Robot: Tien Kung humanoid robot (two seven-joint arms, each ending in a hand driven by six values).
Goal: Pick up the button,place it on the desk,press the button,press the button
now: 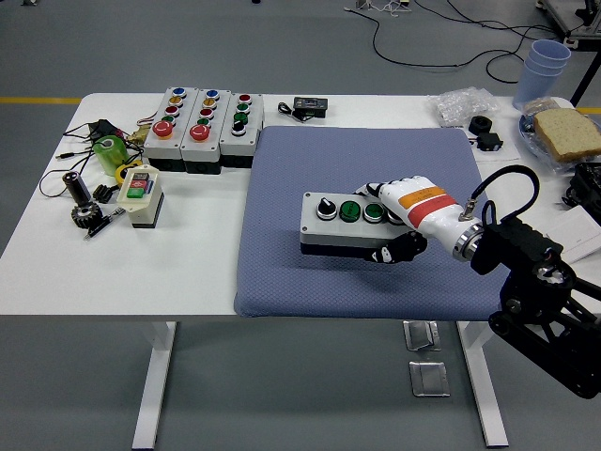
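A grey button box (346, 224) with a black base, one black knob and green buttons is held low over the middle of the blue mat (282, 188). My right hand (396, 225), white with an orange band at the wrist, is shut on the box's right end, fingers over the top and thumb at the front face. Whether the box touches the mat cannot be told. The left arm is out of sight.
Three more button boxes (202, 127) stand in a row at the back left. A small beige switch box (139, 195), a green object (108, 150) and small parts lie at the left. Bread on a plate (563, 132), blue cups (545, 61) and black parts sit at the back right.
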